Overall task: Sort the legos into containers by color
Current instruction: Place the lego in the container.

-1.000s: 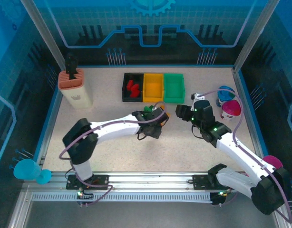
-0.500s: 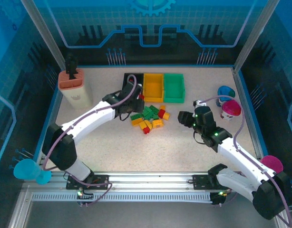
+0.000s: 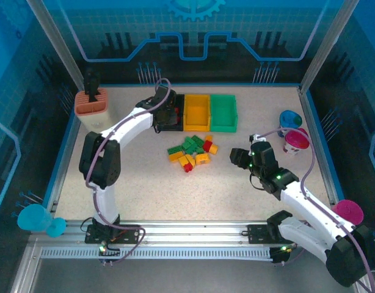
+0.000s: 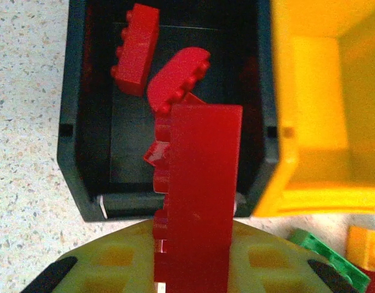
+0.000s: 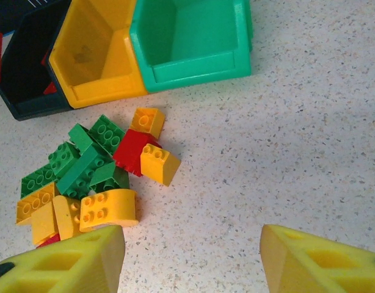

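My left gripper [image 3: 165, 113] hangs over the black bin [image 3: 170, 128], shut on a long red brick [image 4: 203, 201]. The brick's far end reaches over the bin's near wall [image 4: 71, 122]. At least three more red bricks [image 4: 136, 49] lie inside that bin. The yellow bin [image 3: 196, 113] and green bin [image 3: 223, 113] stand to its right. A pile of legos [image 3: 190, 152] in green, yellow and red sits in front of the bins. My right gripper [image 5: 190, 256] is open just right of the pile, over bare table, near a curved yellow brick [image 5: 108, 209].
A salmon slotted holder [image 3: 96, 110] stands at the back left. A blue cup [image 3: 290, 119] and a magenta cup [image 3: 295, 140] stand at the right. Another magenta cup [image 3: 349, 212] and a blue cup [image 3: 35, 218] sit near the front corners.
My left arm has swung from the pile up to the black bin, carrying the red brick. My right gripper has drawn back slightly toward the near right.
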